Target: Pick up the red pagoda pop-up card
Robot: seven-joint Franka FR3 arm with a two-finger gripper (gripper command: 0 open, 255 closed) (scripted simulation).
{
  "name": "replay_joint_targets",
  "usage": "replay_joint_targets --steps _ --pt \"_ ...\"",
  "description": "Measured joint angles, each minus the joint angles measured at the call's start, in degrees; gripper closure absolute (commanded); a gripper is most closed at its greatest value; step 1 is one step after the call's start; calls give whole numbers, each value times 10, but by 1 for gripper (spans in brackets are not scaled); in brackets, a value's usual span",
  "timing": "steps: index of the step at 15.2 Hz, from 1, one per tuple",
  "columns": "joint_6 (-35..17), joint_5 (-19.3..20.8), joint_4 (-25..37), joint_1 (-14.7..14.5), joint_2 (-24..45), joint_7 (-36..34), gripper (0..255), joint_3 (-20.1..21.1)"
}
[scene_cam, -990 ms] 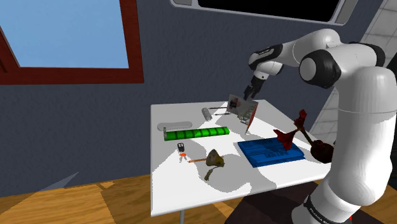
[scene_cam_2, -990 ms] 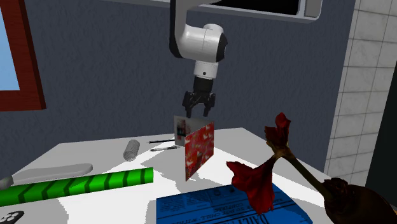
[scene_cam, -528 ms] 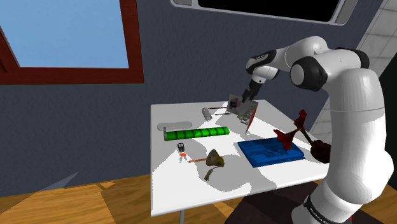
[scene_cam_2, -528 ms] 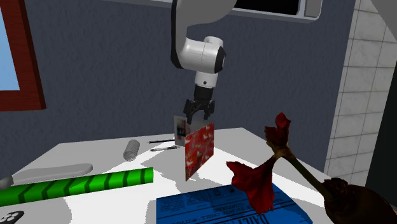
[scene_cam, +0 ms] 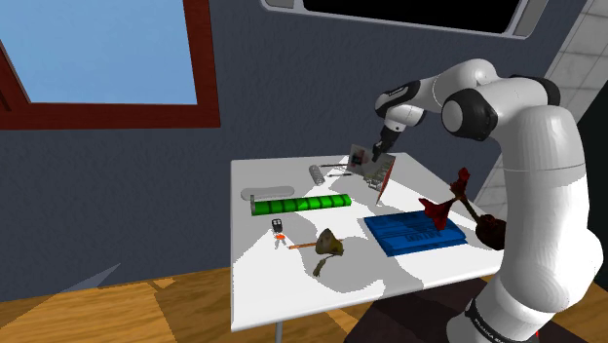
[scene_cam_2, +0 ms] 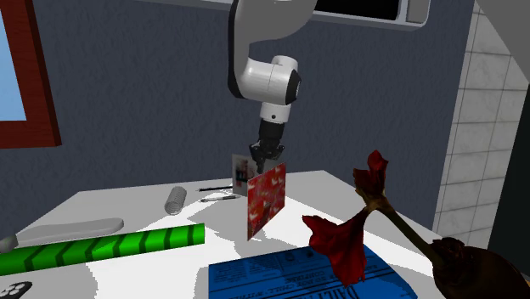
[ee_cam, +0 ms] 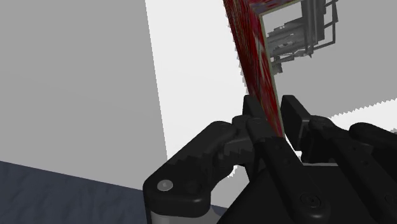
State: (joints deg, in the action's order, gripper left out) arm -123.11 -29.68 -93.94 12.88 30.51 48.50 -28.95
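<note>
Now my gripper (scene_cam_2: 265, 160) squeezes the top edge of the red card (scene_cam_2: 266, 197). The card stands tall, straight below, near the table's (scene_cam_2: 144, 202) far edge.

Tool (scene_cam_2: 266, 154) lower than 1 s ago, jaws now tight on the top edge of the red card (scene_cam_2: 267, 198).

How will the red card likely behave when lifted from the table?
The card stands upright on a thin edge, so a nudge would probably tip it. It looks thin, so likely light and bendy. Pinched at one edge by the end effector, it may swing when lifted.
</note>
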Motion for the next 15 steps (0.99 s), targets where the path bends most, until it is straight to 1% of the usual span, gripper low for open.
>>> replay_joint_targets --steps 6,15 --pt "0 0 0 0 0 0 255 0" --pt "45 21 24 -5 -25 -20 255 -11"
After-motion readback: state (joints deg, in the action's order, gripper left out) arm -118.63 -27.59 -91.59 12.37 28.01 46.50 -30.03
